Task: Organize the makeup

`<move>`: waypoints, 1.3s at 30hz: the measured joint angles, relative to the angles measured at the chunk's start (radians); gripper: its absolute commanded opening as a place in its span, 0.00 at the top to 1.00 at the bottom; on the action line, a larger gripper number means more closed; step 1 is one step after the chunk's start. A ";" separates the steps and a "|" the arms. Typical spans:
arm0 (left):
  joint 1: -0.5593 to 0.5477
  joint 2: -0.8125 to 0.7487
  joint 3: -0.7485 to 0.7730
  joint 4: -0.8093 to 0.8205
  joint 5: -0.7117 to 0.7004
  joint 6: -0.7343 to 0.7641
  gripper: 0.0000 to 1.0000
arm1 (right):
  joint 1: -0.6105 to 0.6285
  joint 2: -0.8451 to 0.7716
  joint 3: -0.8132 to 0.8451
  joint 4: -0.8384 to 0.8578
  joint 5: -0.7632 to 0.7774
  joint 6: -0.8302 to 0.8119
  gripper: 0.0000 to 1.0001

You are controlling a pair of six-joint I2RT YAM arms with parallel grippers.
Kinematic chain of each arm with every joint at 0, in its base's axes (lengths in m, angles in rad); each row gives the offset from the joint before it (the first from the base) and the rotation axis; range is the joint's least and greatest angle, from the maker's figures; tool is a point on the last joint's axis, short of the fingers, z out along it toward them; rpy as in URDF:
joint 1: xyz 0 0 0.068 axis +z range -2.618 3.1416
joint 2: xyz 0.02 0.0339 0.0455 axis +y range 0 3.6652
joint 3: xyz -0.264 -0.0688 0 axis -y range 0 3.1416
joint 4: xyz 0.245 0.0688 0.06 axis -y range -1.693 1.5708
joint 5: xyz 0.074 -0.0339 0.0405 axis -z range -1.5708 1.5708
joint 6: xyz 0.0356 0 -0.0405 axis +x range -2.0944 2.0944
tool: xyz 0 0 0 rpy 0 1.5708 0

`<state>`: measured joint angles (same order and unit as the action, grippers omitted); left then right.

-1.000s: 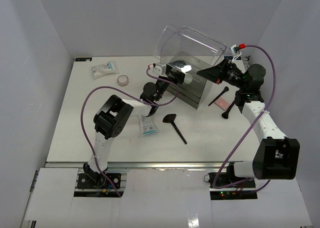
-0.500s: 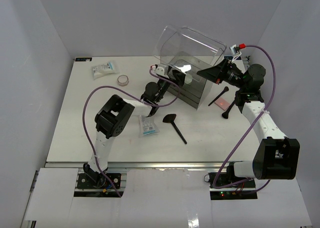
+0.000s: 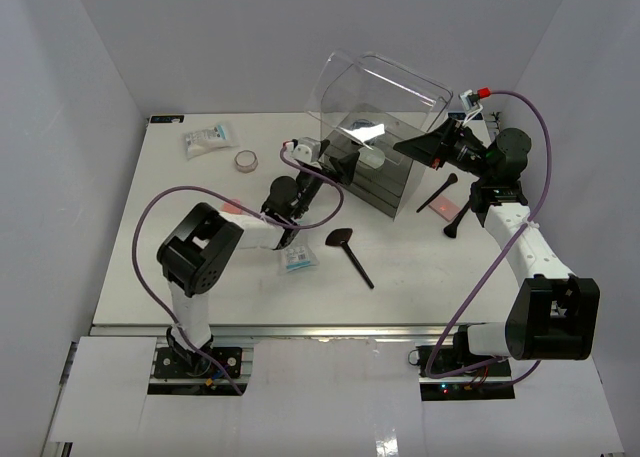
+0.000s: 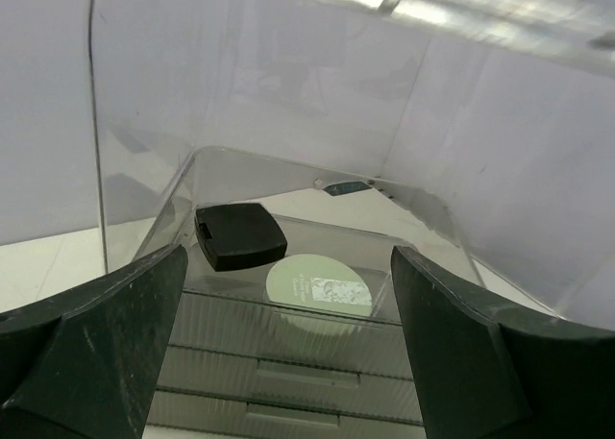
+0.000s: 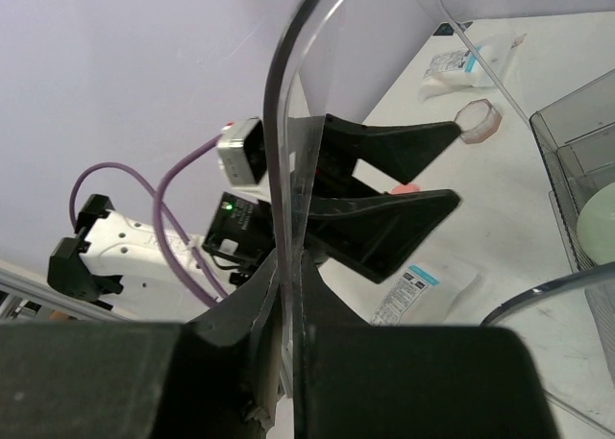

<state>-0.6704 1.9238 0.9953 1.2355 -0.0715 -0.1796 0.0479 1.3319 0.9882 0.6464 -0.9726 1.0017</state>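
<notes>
Left tool (image 4: 288, 255): fingers (image 4: 106, 343) spread as wide as they go, holding nothing, touching nothing. It hovers in front of the clear box (image 3: 385, 192), pointed into the open top tray.

Between those fingers in the left wrist view are a black square compact (image 4: 238, 235) and a pale green round compact (image 4: 318, 285). Both lie flat in the top tray, right beside each other, and the edges look to be touching. Grey drawers (image 4: 288, 386) below the tray look flush with the box front.

Right tool (image 5: 288, 276): fingers together, clamped on the edge of the clear lid (image 3: 370, 87). The lid stands tilted up and back over the box. Nothing else is in this tool.

Loose on the bench (image 3: 420, 277):
- A white-and-blue packet (image 3: 208, 137) sits at the far left corner.
- A round pale compact (image 3: 246, 160) is near that packet, not touching it.
- A second packet (image 3: 298, 260) lies toward the near edge, partly under the left arm.
- A flat-headed black brush (image 3: 350, 252) lies just right of the second packet, apart from it, head toward the box.
- A slim black brush (image 3: 438, 191) lies right of the box, below the right tool.
- A pink item (image 3: 437, 208) sits just beside that brush.
- A pink piece (image 3: 232, 206) peeks out beside the left arm, mostly hidden, so I can't tell what it is.
</notes>
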 measured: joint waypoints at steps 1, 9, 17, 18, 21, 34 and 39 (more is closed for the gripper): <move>0.000 -0.037 -0.032 -0.002 0.001 0.000 0.02 | 0.000 -0.001 0.000 -0.004 0.000 -0.005 0.92; 0.004 -0.347 -0.265 -0.165 -0.083 -0.041 0.02 | 0.000 -0.006 -0.001 -0.025 0.000 -0.038 0.92; 0.334 -0.611 -0.161 -0.887 -0.014 -0.176 0.03 | 0.000 -0.009 -0.003 -0.043 0.001 -0.059 0.92; 0.389 -0.603 -0.130 -0.972 0.016 -0.182 0.03 | 0.000 -0.009 -0.003 -0.044 0.001 -0.060 0.92; 0.507 -0.537 -0.055 -1.180 0.061 -0.183 0.02 | 0.000 -0.009 -0.003 -0.045 0.001 -0.063 0.92; 0.570 -0.153 0.224 -1.603 0.023 -0.147 0.02 | 0.000 -0.017 -0.005 -0.061 0.007 -0.069 0.92; 0.570 -0.076 0.288 -1.639 -0.001 -0.125 0.02 | 0.000 -0.017 -0.005 -0.062 0.007 -0.071 0.92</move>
<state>-0.1001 1.8483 1.2831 -0.4034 -0.0727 -0.3051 0.0483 1.3148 0.9833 0.5846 -0.9657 0.9307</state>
